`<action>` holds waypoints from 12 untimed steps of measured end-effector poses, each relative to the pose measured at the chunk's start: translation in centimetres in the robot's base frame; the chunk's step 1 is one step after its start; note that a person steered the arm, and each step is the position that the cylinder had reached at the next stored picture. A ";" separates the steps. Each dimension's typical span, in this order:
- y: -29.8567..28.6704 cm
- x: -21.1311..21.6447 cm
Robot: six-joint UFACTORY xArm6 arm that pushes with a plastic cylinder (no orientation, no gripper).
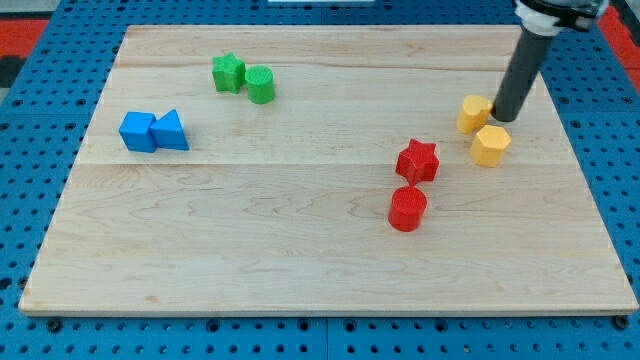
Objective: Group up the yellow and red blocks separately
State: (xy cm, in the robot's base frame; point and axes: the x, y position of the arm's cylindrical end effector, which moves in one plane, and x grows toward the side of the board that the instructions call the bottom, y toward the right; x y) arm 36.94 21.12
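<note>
Two yellow blocks [474, 113] [490, 145] stacked top-to-bottom beside my tip [505, 119], jawless end effector touching the upper.

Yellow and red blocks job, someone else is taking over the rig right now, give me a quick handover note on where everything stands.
My tip is down on the board at the view's right, against the right side of the upper yellow block.
The second yellow block lies just below it, close or touching; the yellows look grouped.
The red star and red cylinder sit together at centre right, a small gap between them, clear of the yellows.
Green and blue pairs at the view's left are not part of this.
Left: perhaps nudge the reds tighter, then pull the tip away.
</note>
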 end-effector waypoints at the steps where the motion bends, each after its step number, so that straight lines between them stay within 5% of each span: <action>1: 1.6 3.6; 2: 1.6 10.4; 3: -4.3 10.4; 5: -4.0 7.0; 6: -3.2 11.0; 7: 0.2 10.5; 8: -2.5 5.2; 9: -3.5 5.2; 10: -3.6 13.8; 12: -14.6 19.6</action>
State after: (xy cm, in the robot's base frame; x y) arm 56.59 6.49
